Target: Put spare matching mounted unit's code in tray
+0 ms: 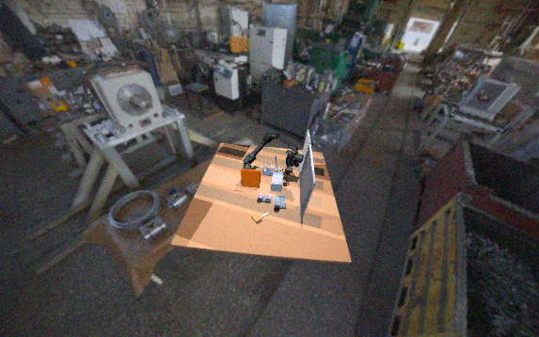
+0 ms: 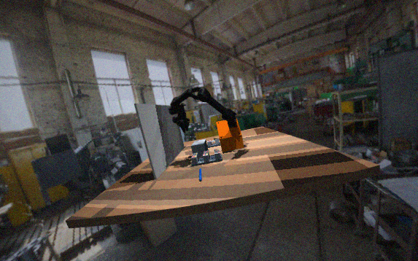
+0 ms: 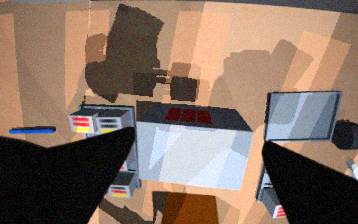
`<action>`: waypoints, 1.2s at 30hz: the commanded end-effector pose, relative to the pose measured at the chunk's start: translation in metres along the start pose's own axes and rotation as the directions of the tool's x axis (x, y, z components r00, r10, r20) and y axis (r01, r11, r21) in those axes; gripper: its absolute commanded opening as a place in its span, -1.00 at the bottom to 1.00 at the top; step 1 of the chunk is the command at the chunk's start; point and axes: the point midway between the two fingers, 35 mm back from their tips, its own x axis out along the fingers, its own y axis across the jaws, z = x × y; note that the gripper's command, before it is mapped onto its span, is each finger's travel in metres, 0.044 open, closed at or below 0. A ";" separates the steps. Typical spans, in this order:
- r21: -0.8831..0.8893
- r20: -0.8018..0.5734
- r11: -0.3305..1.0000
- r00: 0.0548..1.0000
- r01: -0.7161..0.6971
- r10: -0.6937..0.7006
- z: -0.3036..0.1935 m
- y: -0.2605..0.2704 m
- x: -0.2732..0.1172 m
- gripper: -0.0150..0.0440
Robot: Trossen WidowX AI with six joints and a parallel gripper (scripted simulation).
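Above the unit (image 1: pixel 277 182) (image 2: pixel 199 146) (image 3: pixel 195 152) hangs the pincer (image 1: pixel 290 171) (image 2: pixel 184 128) (image 3: pixel 197 140), its fingers wide open and holding nothing. As the wrist view shows it, the tray (image 1: pixel 279 200) (image 3: pixel 304 116) lies from the unit between two and three o'clock, with no spare inside. Two spares (image 3: pixel 84 122) stand between nine and ten o'clock, another one at eight, and one more at four. Which spare has the right code, I cannot tell. The blue pen (image 1: pixel 276 160) (image 2: pixel 200 174) (image 3: pixel 32 130) lies at nine o'clock.
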 end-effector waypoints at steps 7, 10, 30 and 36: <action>-0.009 -0.002 1.000 1.000 -0.006 0.006 0.001 0.001 0.001 1.00; 0.043 0.000 0.999 1.000 0.000 0.000 -0.003 -0.010 0.001 1.00; 0.998 -0.008 0.067 1.000 0.008 -0.008 -0.215 -0.194 0.062 1.00; 0.998 -0.008 0.067 1.000 0.008 -0.008 -0.215 -0.194 0.062 1.00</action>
